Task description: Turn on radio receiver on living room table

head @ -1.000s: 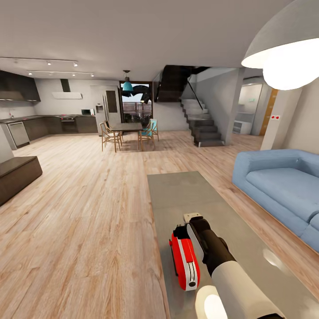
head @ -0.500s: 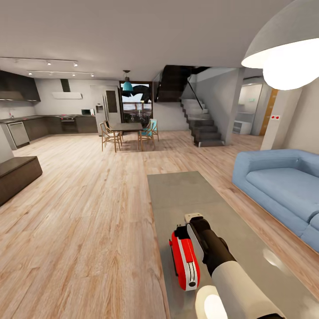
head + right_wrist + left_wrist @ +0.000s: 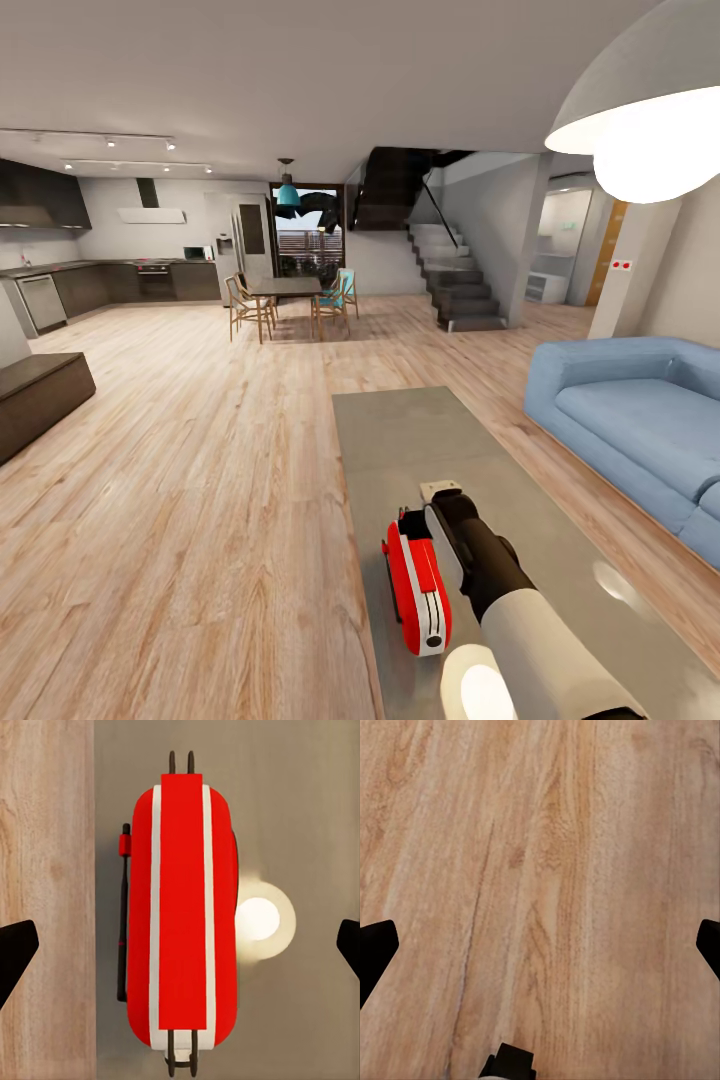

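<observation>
Slim red radio receiver (image 3: 183, 911), white-trimmed, on grey table (image 3: 300, 795).

A smooth white tubular right forearm (image 3: 545, 650) narrows into a glossy black wrist segment (image 3: 478, 555) capped by a small pale flat block (image 3: 441, 490). Black tapered right fingertips (image 3: 16, 952) and left fingertips (image 3: 375, 949) (matte, unmarked) frame each wrist view's edges.

Head view: right arm (image 3: 490, 570) covers its own gripper and the table (image 3: 420, 440) strip at the radio's (image 3: 415, 585) 3 o'clock; sofa (image 3: 630, 420) and lamp (image 3: 640, 110) are cut at the 3 o'clock edge. Right wrist view: the radio's dial face can't be seen, and both wrist views crop the fingertips (image 3: 16, 956) (image 3: 375, 952) at the frame edges.
</observation>
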You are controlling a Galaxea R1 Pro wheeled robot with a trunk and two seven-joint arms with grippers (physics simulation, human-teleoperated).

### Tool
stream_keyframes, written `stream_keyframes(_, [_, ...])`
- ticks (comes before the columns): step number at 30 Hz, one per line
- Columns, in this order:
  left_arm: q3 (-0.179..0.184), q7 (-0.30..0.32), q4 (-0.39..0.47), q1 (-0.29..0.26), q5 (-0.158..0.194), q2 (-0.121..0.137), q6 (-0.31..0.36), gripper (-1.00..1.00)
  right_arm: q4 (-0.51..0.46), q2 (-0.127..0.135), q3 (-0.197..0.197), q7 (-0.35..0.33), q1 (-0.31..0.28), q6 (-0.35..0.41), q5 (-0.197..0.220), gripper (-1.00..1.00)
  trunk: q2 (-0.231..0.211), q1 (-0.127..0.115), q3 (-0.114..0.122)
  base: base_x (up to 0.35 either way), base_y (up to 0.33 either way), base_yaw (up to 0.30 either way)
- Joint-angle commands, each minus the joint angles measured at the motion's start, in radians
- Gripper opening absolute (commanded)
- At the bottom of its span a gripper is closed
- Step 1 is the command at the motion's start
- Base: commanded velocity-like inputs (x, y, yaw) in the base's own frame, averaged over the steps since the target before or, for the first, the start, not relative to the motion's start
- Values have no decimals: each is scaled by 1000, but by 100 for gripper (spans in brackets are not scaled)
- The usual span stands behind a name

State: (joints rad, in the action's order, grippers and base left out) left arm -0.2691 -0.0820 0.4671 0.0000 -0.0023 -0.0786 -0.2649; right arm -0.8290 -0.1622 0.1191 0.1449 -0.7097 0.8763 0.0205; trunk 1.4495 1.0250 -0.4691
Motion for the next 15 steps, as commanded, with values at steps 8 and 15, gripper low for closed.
stream_keyframes(8, [-3, 1, 11, 0, 4, -5, -3, 100, -1, 1, 2, 4, -1, 4, 4, 100, 1, 0, -1, 0, 0, 0])
stream_keyframes(15, [-4, 1, 14, 0, 5, -5, -2, 100, -1, 1, 2, 4, -1, 4, 4, 100, 15, 8, -7, 0, 0, 0])
